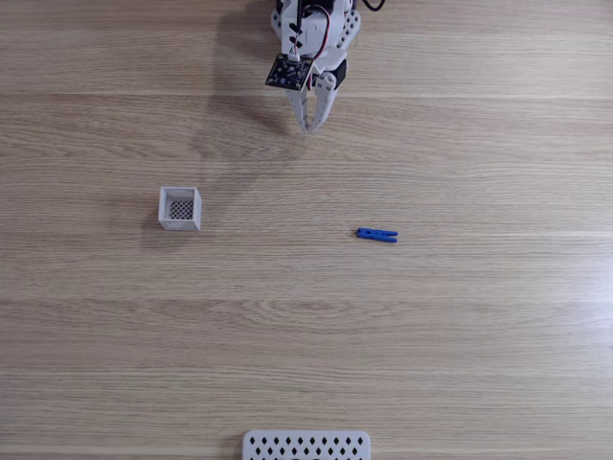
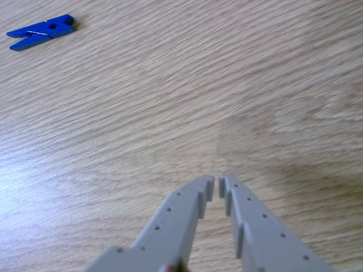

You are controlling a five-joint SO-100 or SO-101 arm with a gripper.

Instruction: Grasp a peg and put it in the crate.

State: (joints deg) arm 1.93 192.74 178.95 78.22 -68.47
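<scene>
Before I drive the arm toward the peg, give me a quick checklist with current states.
1. Peg free on the table, nothing touching it: ok.
2. Gripper empty: ok.
3. Gripper open enough to take the peg: not ok, the fingertips nearly meet.
4. Gripper lined up over the peg: not ok, in the fixed view it hangs above and left of the peg.
5. Crate upright, open top unblocked: ok.
6. Path between peg and crate bare: ok.

a pale wood-grain table (image 1: 460, 335) carries a white crate (image 1: 180, 208), blue peg (image 1: 376, 234) and perforated panel (image 1: 306, 446).
</scene>
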